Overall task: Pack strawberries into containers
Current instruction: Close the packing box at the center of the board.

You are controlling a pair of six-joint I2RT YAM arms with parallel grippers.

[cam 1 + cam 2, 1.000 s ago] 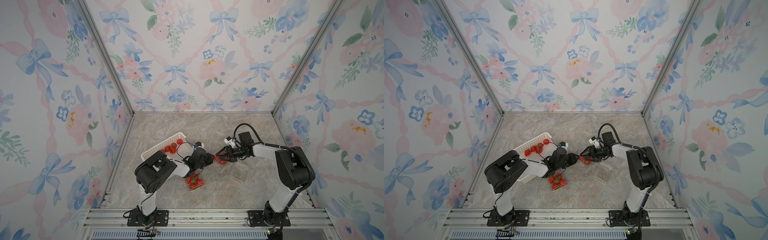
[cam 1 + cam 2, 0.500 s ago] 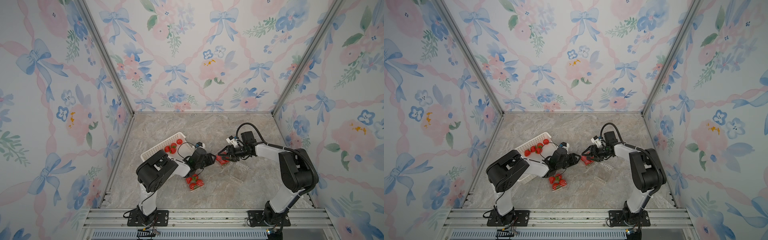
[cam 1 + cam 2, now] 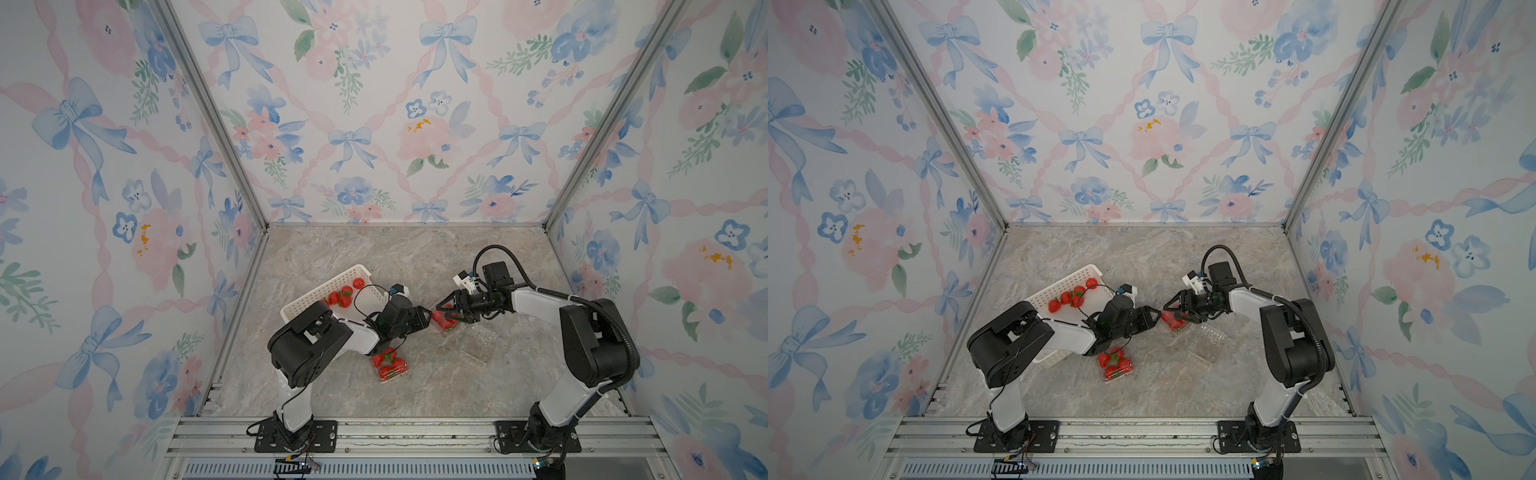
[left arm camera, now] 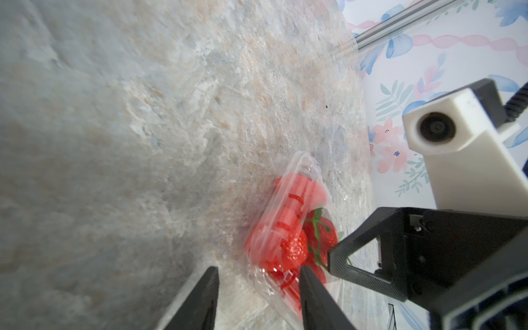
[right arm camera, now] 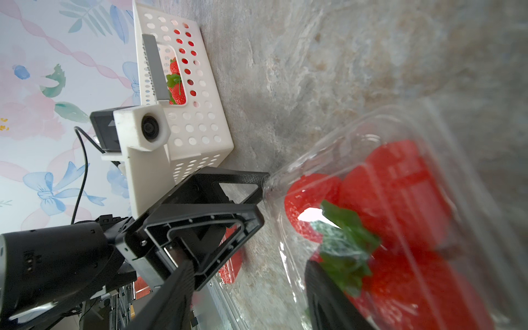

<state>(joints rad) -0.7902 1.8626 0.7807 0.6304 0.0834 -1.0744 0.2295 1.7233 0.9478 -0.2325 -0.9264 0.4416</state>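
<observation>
Marble desk [image 3: 415, 257], floral walls. Clear punnet [image 3: 440, 323] of strawberries [image 4: 294, 245] sits near desk centre. Jaws parted on both: left gripper [image 4: 258, 271] at its rim, right gripper [image 5: 250, 264] astride it. We judge the plastic flimsy and the berries soft: pinch the rim lightly.

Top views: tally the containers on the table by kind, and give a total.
Clear punnets: 3
White basket: 1
Total: 4
</observation>
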